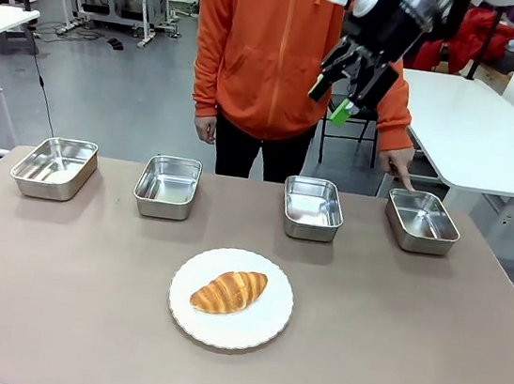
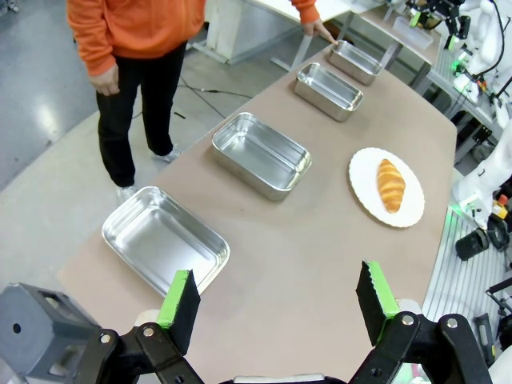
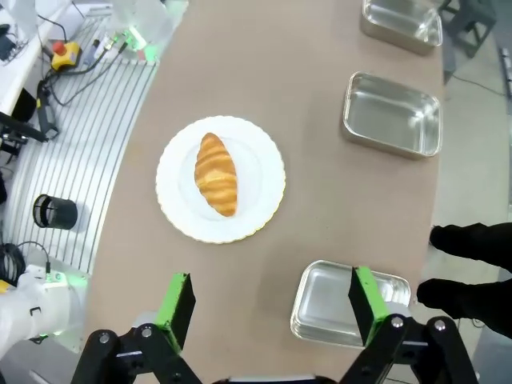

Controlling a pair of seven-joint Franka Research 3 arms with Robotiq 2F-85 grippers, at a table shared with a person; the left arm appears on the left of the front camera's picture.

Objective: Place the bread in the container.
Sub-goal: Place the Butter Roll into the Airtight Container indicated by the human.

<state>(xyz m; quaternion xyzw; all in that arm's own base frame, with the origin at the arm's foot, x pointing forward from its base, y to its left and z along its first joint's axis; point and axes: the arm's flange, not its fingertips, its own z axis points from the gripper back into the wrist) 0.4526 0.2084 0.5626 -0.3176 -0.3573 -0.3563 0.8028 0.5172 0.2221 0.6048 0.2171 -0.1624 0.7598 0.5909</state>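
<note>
Nothing done yet: you are holding the right claw (image 1: pixel 328 102) wide and empty overhead while the bread (image 1: pixel 229 292) is lying on its plate (image 1: pixel 262 330), far-right container (image 1: pixel 422 220) waiting.

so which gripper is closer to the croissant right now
Right. The right gripper hangs open high above the table, roughly over the third tray beyond the croissant. The left gripper sits at the table's left end by the endmost tray, farther off.

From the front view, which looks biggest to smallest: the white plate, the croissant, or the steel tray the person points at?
1. white plate
2. steel tray and croissant: about equally long; the tray sits farther back, so unranked.
</note>
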